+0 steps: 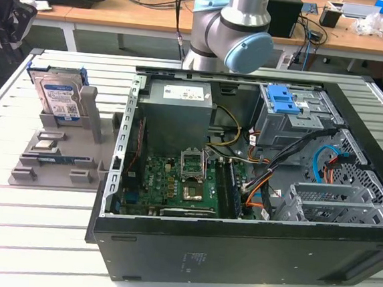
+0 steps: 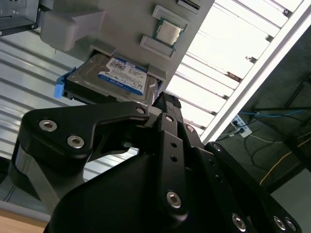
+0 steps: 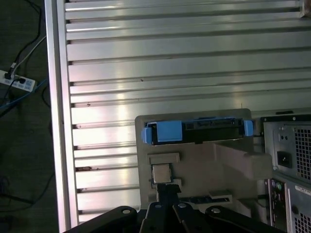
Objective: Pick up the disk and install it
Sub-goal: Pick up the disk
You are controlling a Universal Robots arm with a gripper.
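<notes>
Currently disk (image 2: pixel 121 77) upright in grey holder (image 2: pixel 116 19), just ahead of claw (image 2: pixel 167 100); claw together, empty

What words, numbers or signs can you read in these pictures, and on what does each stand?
Blue-and-white label on the disk: print and barcodes, too small to read.
White label on the power supply: too blurred to read.
Pale marks on the computer case, on its outer wall: too small to read.
Nothing can be quoted.
</notes>
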